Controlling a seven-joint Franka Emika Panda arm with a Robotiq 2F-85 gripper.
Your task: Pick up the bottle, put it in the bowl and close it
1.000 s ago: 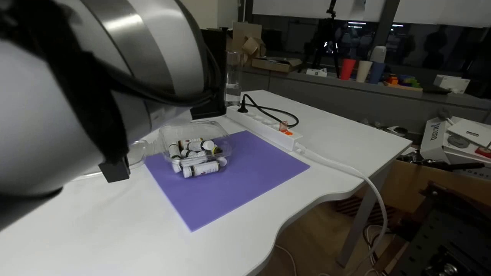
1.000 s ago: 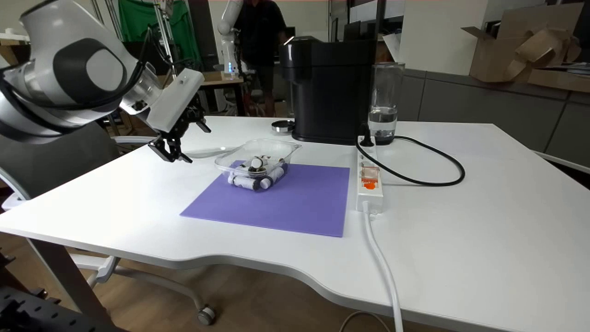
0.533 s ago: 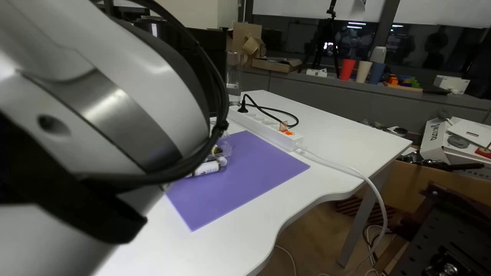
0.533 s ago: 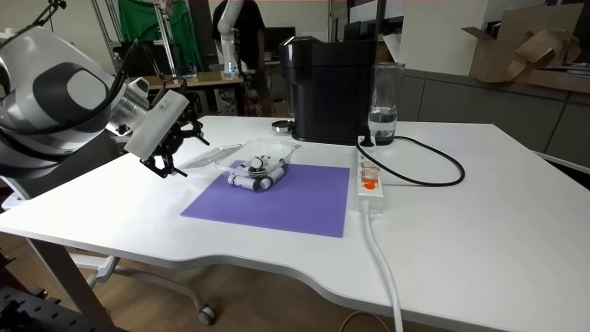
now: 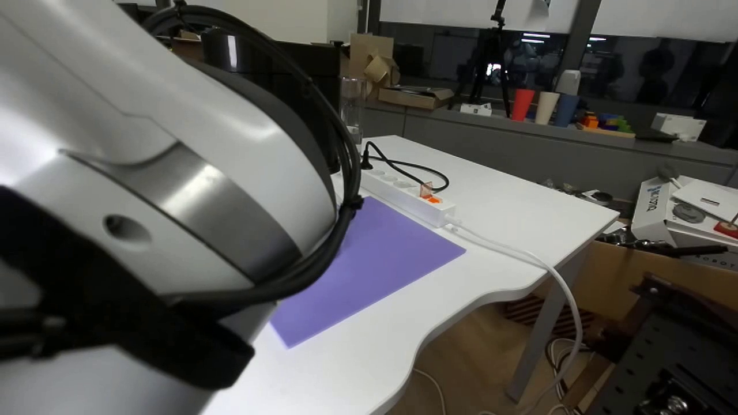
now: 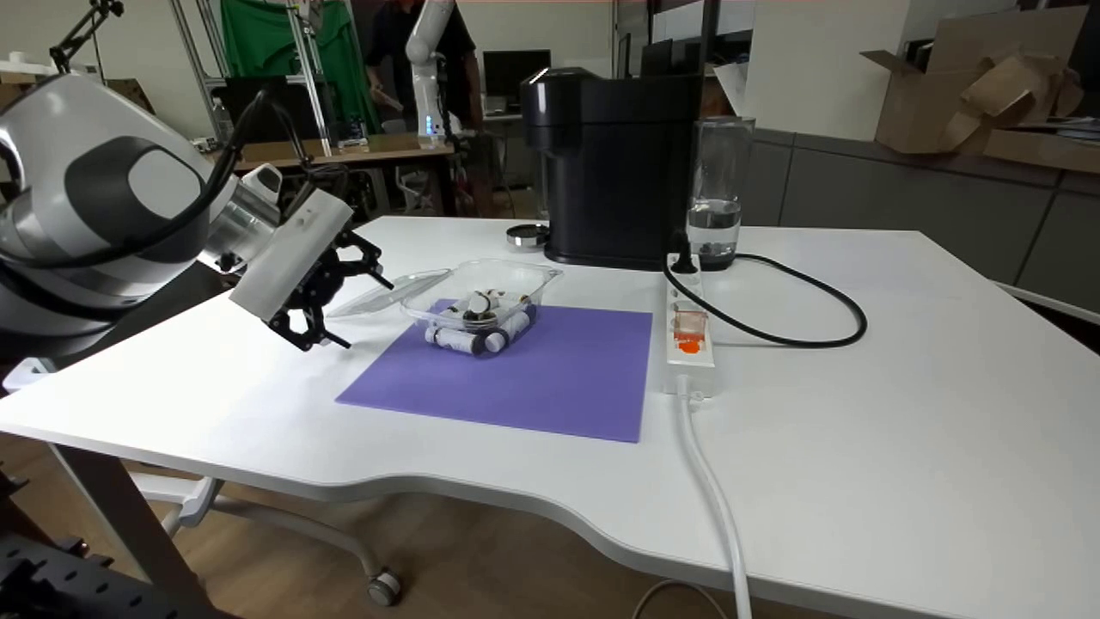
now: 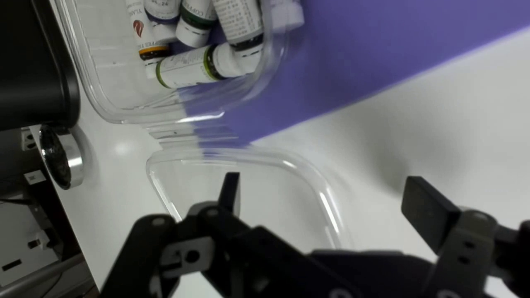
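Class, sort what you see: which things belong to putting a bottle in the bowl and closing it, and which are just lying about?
Part of the job:
labelled bottles
clear bowl holding them
clear lid
open gripper

Likely just lying about:
purple sheet
black machine
power strip
tall clear vessel
round metal-rimmed dish

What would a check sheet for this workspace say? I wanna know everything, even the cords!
Surface: white table, purple mat lying on it.
Job's things: several little bottles lying in the clear bowl; can't tell which one is wanted. Clear lid open beside the bowl.
Clutter: black machine, part-filled clear jug, round metal tin.
Hand: open, holding nothing.
Cables: black cord plugged into the power strip; white cord hanging over the table's edge.
Surroundings: person behind another robot arm; cardboard boxes.
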